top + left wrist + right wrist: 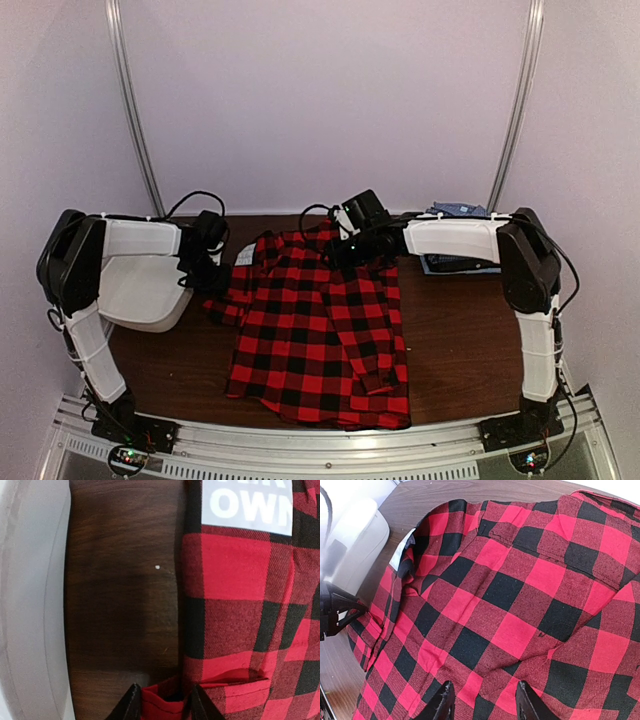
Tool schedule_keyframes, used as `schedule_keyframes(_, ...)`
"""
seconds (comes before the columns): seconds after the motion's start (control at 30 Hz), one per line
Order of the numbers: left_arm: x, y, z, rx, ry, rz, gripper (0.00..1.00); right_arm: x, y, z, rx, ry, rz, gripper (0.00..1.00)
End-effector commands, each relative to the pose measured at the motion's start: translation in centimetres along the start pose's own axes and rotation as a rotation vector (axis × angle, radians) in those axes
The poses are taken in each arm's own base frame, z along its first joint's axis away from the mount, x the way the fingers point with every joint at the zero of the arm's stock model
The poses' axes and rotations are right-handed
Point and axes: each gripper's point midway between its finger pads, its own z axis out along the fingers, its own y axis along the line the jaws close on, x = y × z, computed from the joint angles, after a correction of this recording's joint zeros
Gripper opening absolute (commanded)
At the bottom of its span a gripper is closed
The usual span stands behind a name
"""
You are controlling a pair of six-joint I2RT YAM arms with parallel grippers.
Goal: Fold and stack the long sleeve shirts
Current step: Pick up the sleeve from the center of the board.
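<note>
the wooden table (450, 330) is noted to carry the red-and-black plaid flannel shirt (320, 330), spread at the centre between the two arms. its long axis is judged to run from the collar at the far side to the hem at the near edge. a white tub (140, 300) is seen just beside its left margin. the blue-and-white check shirt (455, 210) is found at the far right, well apart from the flannel and nearer the right arm. most of it is cut off by that arm, so its lay cannot be made out. the left gripper (162, 707) is placed at the flannel's far left edge, with a raised fold of cloth filling the gap between its jaws. whether that fold is pinched cannot be told. the right gripper (482, 702) is set over the far right shoulder, its jaws part-way apart with flannel in the gap. a grasp cannot be confirmed there either. a white label (247, 505) is cut off by the frame, so only part of its lettering is read.
</note>
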Motion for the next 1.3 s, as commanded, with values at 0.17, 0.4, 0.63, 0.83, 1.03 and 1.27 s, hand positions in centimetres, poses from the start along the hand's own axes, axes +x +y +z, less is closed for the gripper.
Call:
schedule_keyframes(0.17, -0.4, -0.9, 0.2, 0.061, -0.022, 0.025, 0.09, -1.4, 1.5, -1.6, -0.039, -0.039, 0.005, 0.43)
schedule_keyframes(0.4, -2.4, -2.4, -3.6, 0.163, -0.123, 0.033, 0.0, -1.7, 1.9, -1.9, -0.049, -0.047, 0.009, 0.43)
schedule_keyframes(0.63, -4.1, -4.7, -8.2, 0.309, -0.229, 0.04, 0.0, -2.4, 2.9, -2.4, -0.078, -0.064, 0.01, 0.43)
schedule_keyframes(0.83, -5.7, -8.2, -12.4, 0.464, -0.316, 0.094, 0.0, -2.8, 4.9, -3.1, -0.171, -0.076, 0.002, 0.43)
schedule_keyframes(1.03, -7.4, -11.0, -16.2, 0.588, -0.398, 0.121, 0.0, -3.5, 6.3, -4.5, -0.24, -0.103, 0.019, 0.43)
schedule_keyframes(1.27, -8.8, -12.1, -20.4, 0.646, -0.498, 0.124, 0.0, -4.2, 7.3, -6.1, -0.28, -0.136, 0.028, 0.43)
